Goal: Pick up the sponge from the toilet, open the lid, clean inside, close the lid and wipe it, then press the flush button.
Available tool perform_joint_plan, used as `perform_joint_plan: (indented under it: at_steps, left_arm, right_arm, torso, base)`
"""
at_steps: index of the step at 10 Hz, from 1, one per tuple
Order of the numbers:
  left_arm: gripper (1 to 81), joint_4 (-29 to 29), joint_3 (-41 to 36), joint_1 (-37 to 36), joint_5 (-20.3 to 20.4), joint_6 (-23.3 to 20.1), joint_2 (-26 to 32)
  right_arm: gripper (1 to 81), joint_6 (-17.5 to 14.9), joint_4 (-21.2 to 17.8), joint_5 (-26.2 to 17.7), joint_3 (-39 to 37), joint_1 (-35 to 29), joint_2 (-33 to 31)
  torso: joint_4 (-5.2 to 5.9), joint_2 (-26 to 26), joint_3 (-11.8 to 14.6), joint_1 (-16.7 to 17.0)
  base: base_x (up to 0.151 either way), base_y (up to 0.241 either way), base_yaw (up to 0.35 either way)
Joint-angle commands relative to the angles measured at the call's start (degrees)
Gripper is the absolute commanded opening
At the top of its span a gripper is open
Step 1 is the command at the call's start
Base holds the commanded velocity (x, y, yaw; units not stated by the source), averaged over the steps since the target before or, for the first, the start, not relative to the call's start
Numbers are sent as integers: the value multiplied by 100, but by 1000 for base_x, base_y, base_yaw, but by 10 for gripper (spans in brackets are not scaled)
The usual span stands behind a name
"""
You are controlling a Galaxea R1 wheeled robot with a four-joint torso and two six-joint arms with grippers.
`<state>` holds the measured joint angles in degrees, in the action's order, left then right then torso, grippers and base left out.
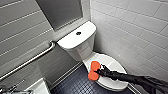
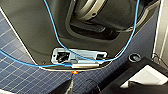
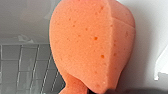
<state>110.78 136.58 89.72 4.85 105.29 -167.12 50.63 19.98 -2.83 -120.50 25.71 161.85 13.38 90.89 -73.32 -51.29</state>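
Right claw (image 1: 99, 72) clenched on sponge (image 1: 93, 70) at its pinched waist. Sponge sits over the lid (image 1: 111, 65) at the edge towards the dark tiled floor (image 1: 75, 86), one lobe hanging past the rim; can't tell if it's touching or lifted. Lid is down on the toilet (image 1: 83, 51). Flush button (image 1: 78, 33) mid tank top, well apart from the claw. In the right wrist view the sponge (image 3: 87, 45) sits close against white ceramic. Grab bar (image 1: 30, 60) on the wall beside the tank.
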Motion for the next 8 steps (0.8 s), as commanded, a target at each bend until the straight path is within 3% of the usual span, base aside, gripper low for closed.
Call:
perform_joint_plan:
  at_steps: [1,5,8]
  left_arm:
    - [811,58,-35,243,-125,9,73]
    - [811,58,-61,235,-116,-35,64]
    - [811,58,-35,235,-116,-61,125]
  right_arm:
    - [10,44,357,-183,1883,334,-1785]
    - [10,44,357,-192,2717,528,-3032]
    - [10,52,340,18,2797,1090,-3840]
  torso:
    - [0,0,0,0]
    - [0,0,0,0]
    - [0,0,0,0]
  base:
    - [0,0,0]
    - [0,0,0]
    - [0,0,0]
